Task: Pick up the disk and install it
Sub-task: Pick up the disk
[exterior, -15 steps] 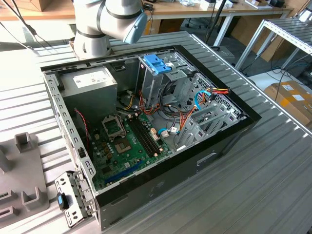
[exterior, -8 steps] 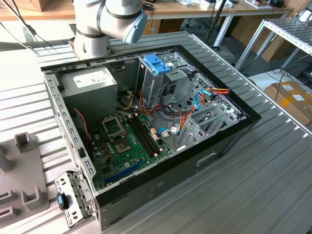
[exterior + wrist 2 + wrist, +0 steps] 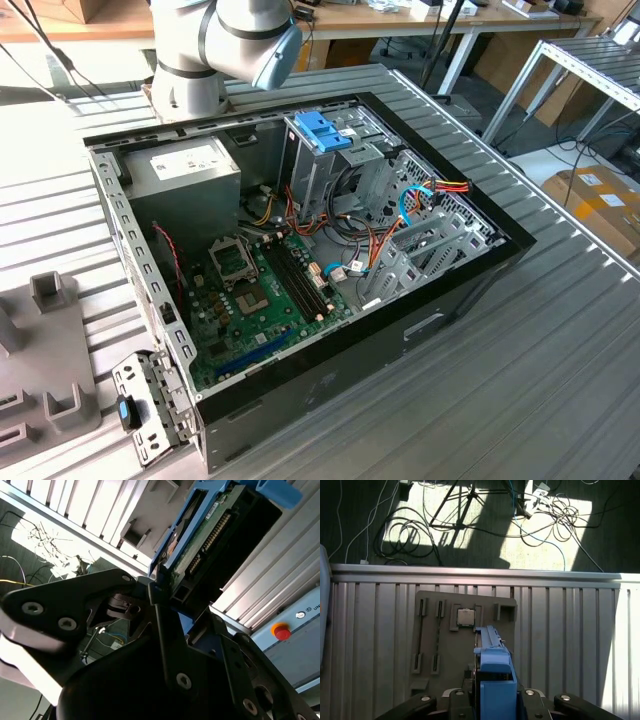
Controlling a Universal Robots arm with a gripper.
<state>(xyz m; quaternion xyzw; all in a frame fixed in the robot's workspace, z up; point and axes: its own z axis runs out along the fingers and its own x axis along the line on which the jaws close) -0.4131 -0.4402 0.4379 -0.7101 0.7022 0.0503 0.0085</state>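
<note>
We have the claw (image 3: 492,697) clamped on the disk (image 3: 215,535). The disk is held off the table, with its connector edge and green board showing in the second wrist view. In the first wrist view it sits edge-on, with the grey parts tray (image 3: 445,650) and its CPU chip (image 3: 465,616) beyond. The open PC case (image 3: 330,260) sits on the ribbed table (image 3: 520,380), with a blue bracket (image 3: 322,130) atop its drive cage (image 3: 305,175).

The exterior view's top edge cuts off the robot arm (image 3: 225,40), its left edge the grey fixture tray (image 3: 50,350). In the second wrist view the disk (image 3: 205,542) runs out of the picture, and the gripper (image 3: 162,582) clamping it hides its near end. In the first wrist view the disk covers part of the grey fixture tray.
</note>
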